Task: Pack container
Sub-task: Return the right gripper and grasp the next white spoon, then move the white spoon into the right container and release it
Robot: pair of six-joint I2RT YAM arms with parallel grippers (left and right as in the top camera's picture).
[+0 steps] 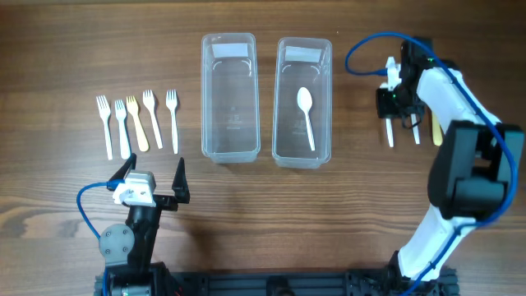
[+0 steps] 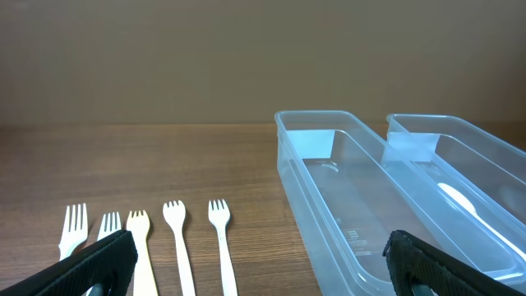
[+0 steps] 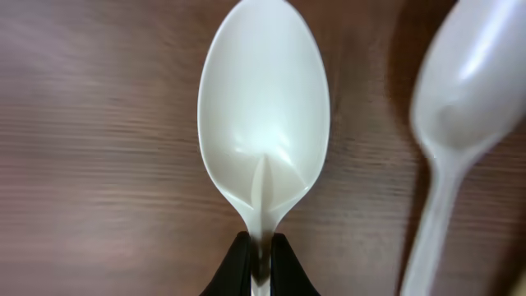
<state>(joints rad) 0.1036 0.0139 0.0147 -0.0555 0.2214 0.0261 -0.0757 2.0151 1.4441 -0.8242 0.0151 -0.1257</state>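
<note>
Two clear plastic containers stand side by side at the back: the left one (image 1: 229,99) is empty, the right one (image 1: 302,103) holds one white spoon (image 1: 306,115). Several plastic forks (image 1: 136,123) lie in a row at the left, also seen in the left wrist view (image 2: 177,238). My right gripper (image 1: 393,103) is shut on the neck of a white spoon (image 3: 263,115), over the table at the right. A second white spoon (image 3: 460,123) lies beside it. My left gripper (image 1: 152,182) is open and empty near the front, in front of the forks.
More cutlery lies on the table right of the held spoon, one white handle (image 1: 416,130) and a tan one (image 1: 436,131). The blue cable (image 1: 366,49) of the right arm loops beside the right container.
</note>
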